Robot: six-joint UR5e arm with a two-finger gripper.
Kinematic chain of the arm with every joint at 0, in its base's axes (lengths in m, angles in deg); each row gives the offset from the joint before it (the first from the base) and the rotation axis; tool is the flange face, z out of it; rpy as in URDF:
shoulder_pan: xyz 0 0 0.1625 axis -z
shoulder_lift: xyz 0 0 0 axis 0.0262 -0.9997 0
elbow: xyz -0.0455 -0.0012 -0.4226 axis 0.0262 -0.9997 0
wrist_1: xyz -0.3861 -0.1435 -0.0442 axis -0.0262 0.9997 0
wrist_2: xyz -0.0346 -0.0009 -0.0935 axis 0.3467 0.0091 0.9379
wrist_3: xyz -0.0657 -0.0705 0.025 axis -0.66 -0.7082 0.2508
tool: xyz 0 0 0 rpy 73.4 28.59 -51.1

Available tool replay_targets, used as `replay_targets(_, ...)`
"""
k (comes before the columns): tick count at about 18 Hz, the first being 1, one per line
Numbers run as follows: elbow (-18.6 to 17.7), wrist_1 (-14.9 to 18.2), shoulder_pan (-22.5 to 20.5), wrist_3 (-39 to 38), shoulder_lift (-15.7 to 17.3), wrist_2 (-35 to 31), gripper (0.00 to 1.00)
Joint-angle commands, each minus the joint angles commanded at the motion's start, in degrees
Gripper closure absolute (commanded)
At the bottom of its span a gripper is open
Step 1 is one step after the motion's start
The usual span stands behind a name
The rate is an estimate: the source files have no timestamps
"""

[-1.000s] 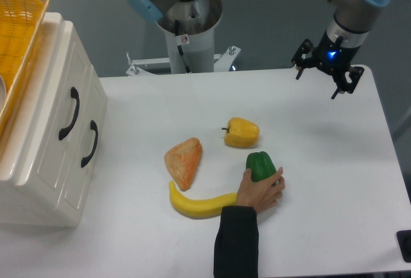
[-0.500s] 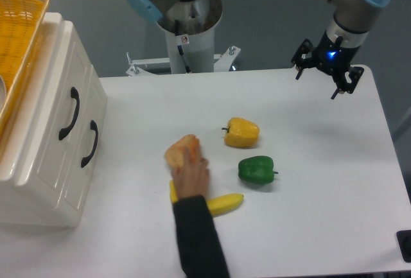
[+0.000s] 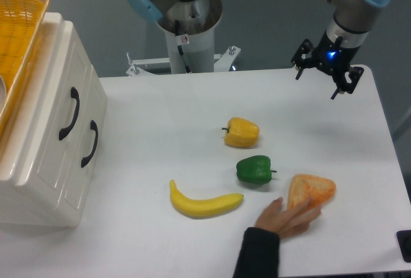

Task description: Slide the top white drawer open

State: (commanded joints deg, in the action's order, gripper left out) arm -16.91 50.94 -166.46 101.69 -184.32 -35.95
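Observation:
The white cabinet (image 3: 58,162) stands at the table's left edge, its front facing right. The top white drawer (image 3: 61,92) is shut, with its black curved handle (image 3: 69,112) on the panelled front. The lower drawer's handle (image 3: 90,143) sits just below and to the right. My gripper (image 3: 321,80) hangs open over the table's far right corner, far from the cabinet, with nothing between its fingers.
A yellow pepper (image 3: 242,131), a green pepper (image 3: 255,169) and a banana (image 3: 204,202) lie mid-table. A person's hand (image 3: 282,217) rests on an orange bread piece (image 3: 311,191) at the front right. A yellow basket (image 3: 16,40) sits on the cabinet.
The person's hand has carried the orange bread piece from beside the banana to the front right and shifted the green pepper slightly. My gripper and the drawers have not moved.

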Motion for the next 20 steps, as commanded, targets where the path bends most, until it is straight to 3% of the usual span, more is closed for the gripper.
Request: replay_targets(20, -0.7, 0.0, 2.46, -2.98, -0.26, 0.53, 0.0)
